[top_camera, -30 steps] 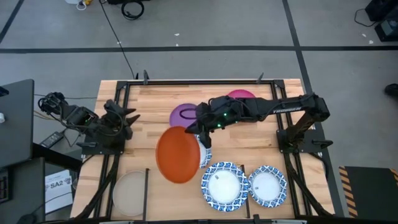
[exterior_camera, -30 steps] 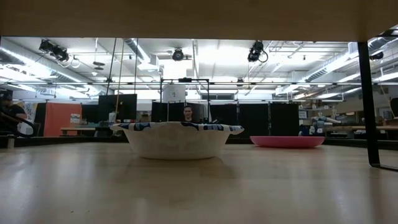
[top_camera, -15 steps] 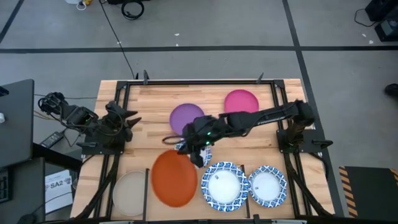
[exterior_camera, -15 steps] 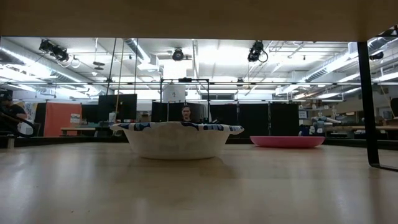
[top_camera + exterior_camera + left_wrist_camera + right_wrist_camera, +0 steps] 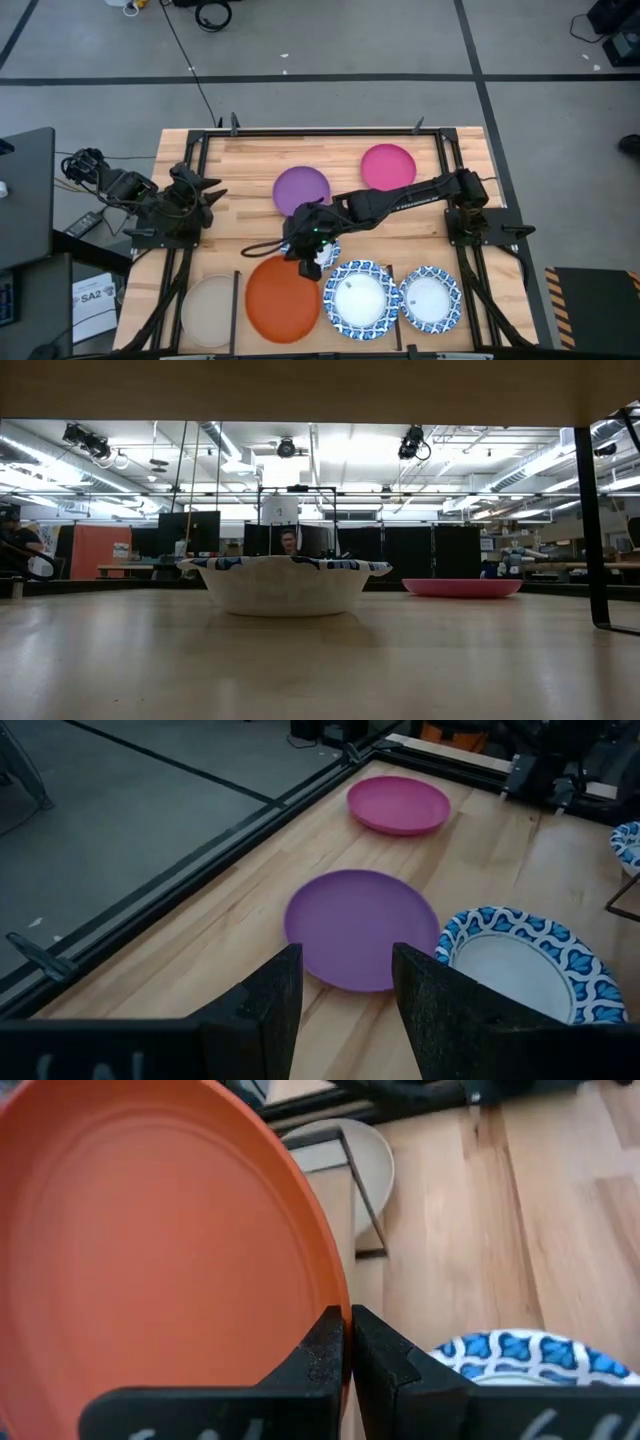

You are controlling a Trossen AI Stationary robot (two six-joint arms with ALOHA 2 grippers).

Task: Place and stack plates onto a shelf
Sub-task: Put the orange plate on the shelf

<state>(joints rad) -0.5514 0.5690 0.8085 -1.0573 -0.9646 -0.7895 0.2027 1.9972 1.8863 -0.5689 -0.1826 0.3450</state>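
- Orange plate [image 5: 283,299] is pinched by its rim in the right gripper [image 5: 308,262], fingers closed on it, over the shelf [image 5: 240,225] bay beside the beige plate [image 5: 209,310]
- Left gripper [image 5: 345,982] is parked at the table's left edge, fingers set narrowly apart, nothing held
- Purple plate [image 5: 301,189] and magenta plate [image 5: 387,165] are seen lying on the far boards
- Two blue-rimmed plates [image 5: 360,298] are set in the bays to the right; a third is partly hidden under the right arm

Overhead, table-level, two wrist cameras
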